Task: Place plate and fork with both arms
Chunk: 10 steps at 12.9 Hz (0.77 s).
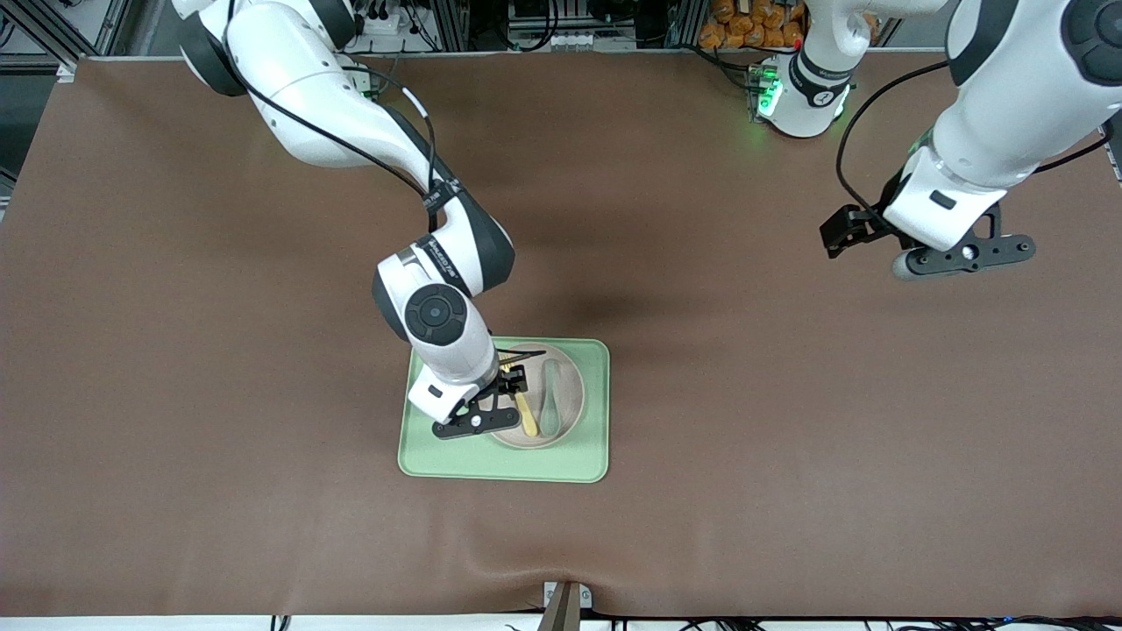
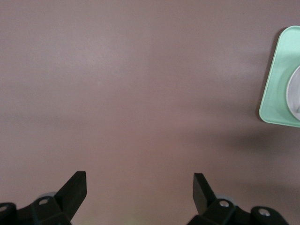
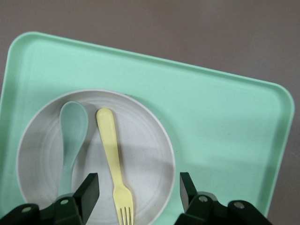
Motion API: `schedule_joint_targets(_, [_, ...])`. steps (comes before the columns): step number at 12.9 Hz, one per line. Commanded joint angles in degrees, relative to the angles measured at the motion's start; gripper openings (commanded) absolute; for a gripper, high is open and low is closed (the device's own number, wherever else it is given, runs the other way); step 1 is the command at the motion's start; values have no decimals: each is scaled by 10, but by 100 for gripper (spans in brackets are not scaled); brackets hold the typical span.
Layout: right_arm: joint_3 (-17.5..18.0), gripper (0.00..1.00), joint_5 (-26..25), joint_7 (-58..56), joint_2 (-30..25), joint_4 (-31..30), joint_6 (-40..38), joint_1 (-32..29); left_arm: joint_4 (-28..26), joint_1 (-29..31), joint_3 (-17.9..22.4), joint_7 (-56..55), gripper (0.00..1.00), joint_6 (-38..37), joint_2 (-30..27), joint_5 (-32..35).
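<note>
So the right gripper (image 1: pixel 510 383) hovers spread wide over the fork (image 3: pixel 116 164), which lies beside the spoon (image 3: pixel 71 136) on the plate (image 3: pixel 145 154) in the tray (image 3: pixel 211 122), while the left gripper (image 1: pixel 848 230) moves separately over bare counter (image 1: pixel 701 263).

Light was even and fairly bright, coming from overhead. The brown table (image 1: pixel 701 368) showed soft, diffuse shadows: a dark patch just above the tray (image 1: pixel 504 464) and beside the right arm, none hard-edged. Green base lamps threw a small glow on the mat near the left arm's base. No strong glare; the plate (image 3: pixel 145 154) had only a mild sheen. Both wrist views looked slightly washed and soft, with a blurred shadow band under the left claw (image 2: pixel 139 190). The right claw (image 3: pixel 139 192) cast a faint shadow on the plate.
</note>
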Motion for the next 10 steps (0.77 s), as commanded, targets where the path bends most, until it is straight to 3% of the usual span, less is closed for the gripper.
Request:
schedule_joint_targets(1, [-5,73,-12,-15,34,27,10,15,-28,36,-5,79,100,8,-42,12])
schedule_joint_targets(3, [-5,71,-12,-15,40,24,17,18,-23,37,-2,88,100,-4,-50,16])
schedule_joint_targets(7, [-5,53,-13,-14,51,24,17,27,15,67,-2,138,100,-33,-43,24])
schedule_joint_targets(10, [-5,53,-14,-13,60,24,18,27,41,69,-2,143,100,-43,-43,24])
